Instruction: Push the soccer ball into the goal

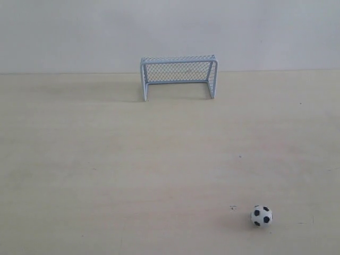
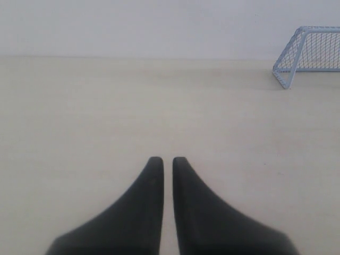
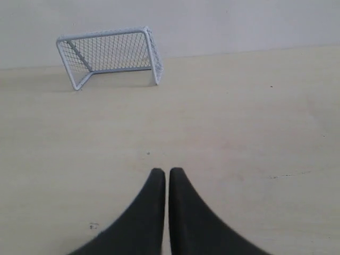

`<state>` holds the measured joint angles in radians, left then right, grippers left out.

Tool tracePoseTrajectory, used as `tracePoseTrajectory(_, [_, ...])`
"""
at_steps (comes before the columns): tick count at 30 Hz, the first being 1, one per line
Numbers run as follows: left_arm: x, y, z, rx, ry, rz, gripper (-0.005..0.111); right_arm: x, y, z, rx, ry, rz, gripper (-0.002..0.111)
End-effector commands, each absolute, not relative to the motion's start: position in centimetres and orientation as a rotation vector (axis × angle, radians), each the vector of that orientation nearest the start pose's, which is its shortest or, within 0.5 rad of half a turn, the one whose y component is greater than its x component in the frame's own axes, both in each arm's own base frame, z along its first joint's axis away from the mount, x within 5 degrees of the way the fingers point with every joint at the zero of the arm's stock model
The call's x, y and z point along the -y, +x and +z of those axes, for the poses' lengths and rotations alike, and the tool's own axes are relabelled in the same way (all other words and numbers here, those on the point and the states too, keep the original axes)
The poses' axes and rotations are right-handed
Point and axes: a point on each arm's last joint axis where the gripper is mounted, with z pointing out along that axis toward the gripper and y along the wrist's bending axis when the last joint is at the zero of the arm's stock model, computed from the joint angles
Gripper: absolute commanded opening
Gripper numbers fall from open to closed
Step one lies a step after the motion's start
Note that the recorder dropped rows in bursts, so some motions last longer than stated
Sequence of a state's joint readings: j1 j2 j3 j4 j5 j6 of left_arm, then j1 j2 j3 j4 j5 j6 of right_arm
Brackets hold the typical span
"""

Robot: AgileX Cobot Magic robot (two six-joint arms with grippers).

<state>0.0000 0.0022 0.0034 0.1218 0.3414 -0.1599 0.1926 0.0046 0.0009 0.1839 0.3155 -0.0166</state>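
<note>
1. Small white ball with black pentagon patches (image 1: 261, 216) is seen on pale tabletop (image 1: 106, 159), well apart from light-blue mesh goal (image 1: 179, 74)
2. Both the left jaws and right jaws are held together, empty; judged suited to pushing

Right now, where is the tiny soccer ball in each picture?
Exterior view: the soccer ball is low on the right of the picture, far from the goal.
Left wrist view: the ball is not in it.
Right wrist view: the ball is not in it.
Shared landmark: the light-blue goal shows in all three views.
</note>
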Motion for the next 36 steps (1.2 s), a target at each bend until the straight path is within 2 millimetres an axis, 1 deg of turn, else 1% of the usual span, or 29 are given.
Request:
tracePoseTrajectory(1, [-0.38, 5.36, 18.28, -1.819, -0.077, 0.002, 0.006, -1.01, 5.32, 18.44, -1.807, -0.003, 0.215, 0.0])
tracePoseTrajectory(4, [-0.38, 5.36, 18.28, -1.819, -0.077, 0.002, 0.006, -0.71, 5.36, 18.43, -1.806, 0.044, 0.173, 0.0])
tracePoseTrajectory(8, [-0.38, 5.36, 18.28, -1.819, -0.077, 0.002, 0.006, -0.54, 5.37, 18.38, -1.81, 0.048, 0.136, 0.0])
tracePoseTrajectory(36, [-0.38, 5.35, 18.26, -1.821, -0.077, 0.002, 0.006, -0.55, 5.33, 18.24, -1.826, 0.044, 0.133, 0.0])
